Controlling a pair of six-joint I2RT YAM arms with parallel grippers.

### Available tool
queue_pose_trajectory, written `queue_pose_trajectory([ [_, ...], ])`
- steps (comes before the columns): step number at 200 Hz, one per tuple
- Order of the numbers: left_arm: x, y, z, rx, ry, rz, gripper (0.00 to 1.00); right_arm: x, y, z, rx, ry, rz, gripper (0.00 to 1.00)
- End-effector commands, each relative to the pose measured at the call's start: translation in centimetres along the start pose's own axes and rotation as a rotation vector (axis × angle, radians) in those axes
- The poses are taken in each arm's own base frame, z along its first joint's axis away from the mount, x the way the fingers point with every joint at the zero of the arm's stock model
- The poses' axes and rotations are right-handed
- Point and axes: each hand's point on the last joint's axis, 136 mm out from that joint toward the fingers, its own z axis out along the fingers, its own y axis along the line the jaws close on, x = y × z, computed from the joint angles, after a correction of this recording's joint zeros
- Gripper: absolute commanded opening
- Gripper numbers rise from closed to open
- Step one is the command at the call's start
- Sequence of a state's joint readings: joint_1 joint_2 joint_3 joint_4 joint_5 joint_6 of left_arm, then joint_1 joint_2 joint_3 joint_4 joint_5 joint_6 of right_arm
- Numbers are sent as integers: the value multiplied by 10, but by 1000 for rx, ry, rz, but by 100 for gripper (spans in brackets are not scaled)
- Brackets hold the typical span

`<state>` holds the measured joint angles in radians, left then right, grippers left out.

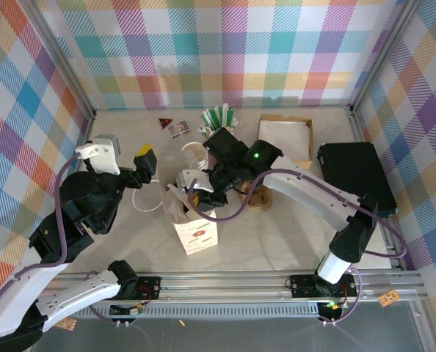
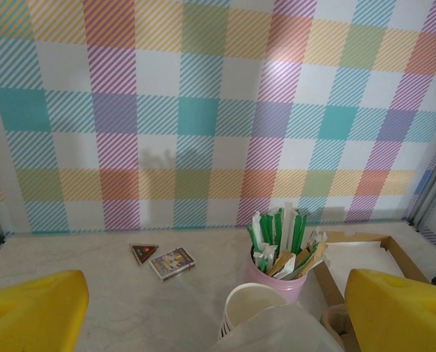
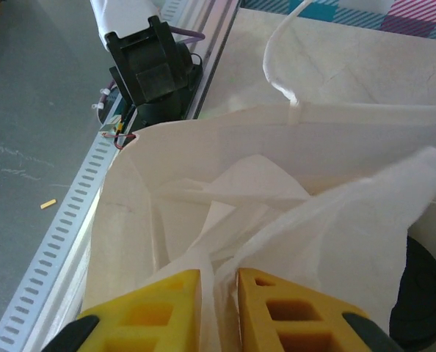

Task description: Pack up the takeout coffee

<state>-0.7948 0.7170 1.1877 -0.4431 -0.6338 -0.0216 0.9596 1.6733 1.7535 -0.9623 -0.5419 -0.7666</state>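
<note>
— So, where's the takeout coffee, and what bites us from here?

— Can't pin it firmly. Black round lid (image 3: 426, 293) at the lower right of the right wrist view, just beside the paper bag (image 3: 203, 220) wall and seemingly outside it. It may be the coffee's top or one of the loose lids; whatever is under it sits behind paper. I judge it not packed yet.
Main risk: the bag mouth is half collapsed, with inner folds crumpled across the opening. A cup lowered in could catch a fold, tip, and pop its lid.
Right gripper (image 3: 218, 297) has its yellow fingers nearly together, clamped on one thin fold of the bag's rim. Pull hard and the paper tears or slips out, and the mouth drops shut. The bag is light and stands near the front rail (image 3: 64, 235), so a sideways tug could drag or topple it.

— Left side helping?

— No. Left gripper (image 2: 216, 308) fingers stand wide apart with nothing held. It faces the stack of lidless cups (image 2: 251, 301) and the pink stick holder (image 2: 297, 282), and isn't touching the bag. So there's one hold on the mouth only.

— Coffee orientation?

— If that lid is it, the disc faces up, so the long axis looks vertical, lid on top. The cup's side is hidden, so I can't tell the tilt.
</note>
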Motion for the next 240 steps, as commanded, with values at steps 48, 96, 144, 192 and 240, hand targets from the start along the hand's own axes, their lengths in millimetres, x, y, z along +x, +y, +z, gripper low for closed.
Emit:
queue_pose_trajectory([
  [48, 2, 12, -2, -60, 5, 15, 90, -29, 8, -13, -1, -28, -15, 42],
  [96, 3, 17, -5, -74, -2, 11, 90, -33, 11, -21, 16, -42, -25, 30],
  [144, 6, 18, -8, -67, 3, -7, 90, -3, 11, 1, -42, 61, 106, 29],
  [192, 5, 26, -13, -93, -4, -8, 90, -26, 6, -11, 0, 22, 80, 31],
  [240, 12, 62, -4, -376, -20, 57, 89, -98, -34, -85, 385, -293, -3, 48],
])
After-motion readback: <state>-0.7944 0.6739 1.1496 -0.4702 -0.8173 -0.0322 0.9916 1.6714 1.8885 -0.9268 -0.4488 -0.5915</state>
